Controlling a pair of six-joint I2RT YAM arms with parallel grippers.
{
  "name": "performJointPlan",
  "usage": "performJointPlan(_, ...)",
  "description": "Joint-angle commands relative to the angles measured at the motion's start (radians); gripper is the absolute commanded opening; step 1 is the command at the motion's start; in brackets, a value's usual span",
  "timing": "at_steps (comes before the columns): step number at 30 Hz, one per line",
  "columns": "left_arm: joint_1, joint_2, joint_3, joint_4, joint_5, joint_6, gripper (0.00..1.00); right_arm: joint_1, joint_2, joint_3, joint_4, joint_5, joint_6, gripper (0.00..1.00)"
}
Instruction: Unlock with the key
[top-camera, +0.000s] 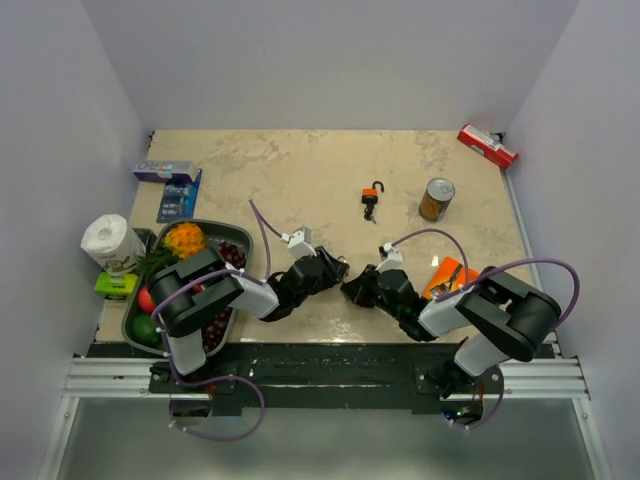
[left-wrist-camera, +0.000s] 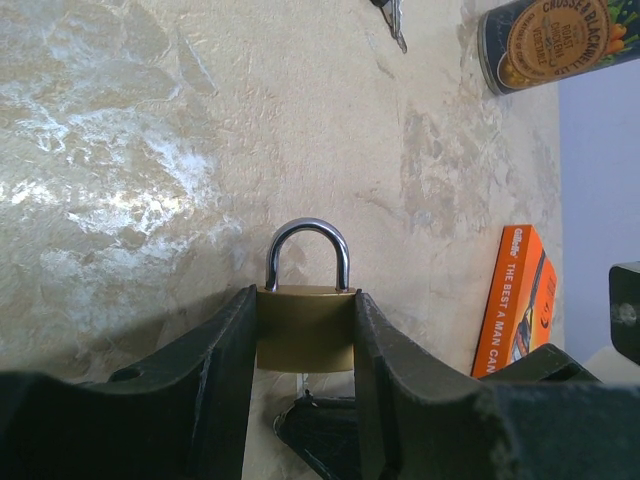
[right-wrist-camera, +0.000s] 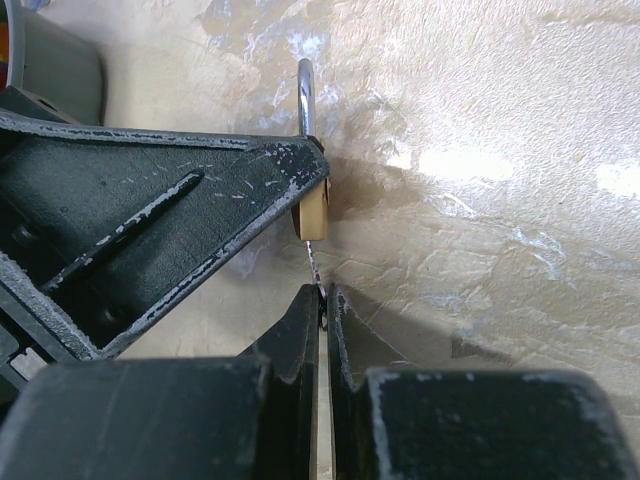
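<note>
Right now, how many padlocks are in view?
2. A brass padlock is clamped in the left gripper, front centre. An orange padlock lies loose farther back, just left of the can. No others show, and none seems hidden.

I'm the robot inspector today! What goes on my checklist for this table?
Surface: beige marbled table.
Job's things: brass padlock, shackle looks closed; key, its thin blade reaching the padlock's underside.
Clutter: orange padlock, can, red box, orange box, blue box, paper roll, fruit tray.
Grippers: left gripper shut on the brass padlock; right gripper shut on the key.
Cables: purple cables loop above both arms; no snag seen.
Surroundings: plain pale walls on three sides.
</note>
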Motion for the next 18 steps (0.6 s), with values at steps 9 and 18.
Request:
performJointPlan(9,-0.124,0.029,-0.047,-0.08,0.239,-0.034,0.0,-0.098,0.003,0.056,0.19,0.154,-0.035,0.0)
performJointPlan(18,-0.142,0.04,-0.042,-0.081,0.235,-0.043,0.0,-0.115,0.014,0.079,0.208,0.151,-0.038,0.0)
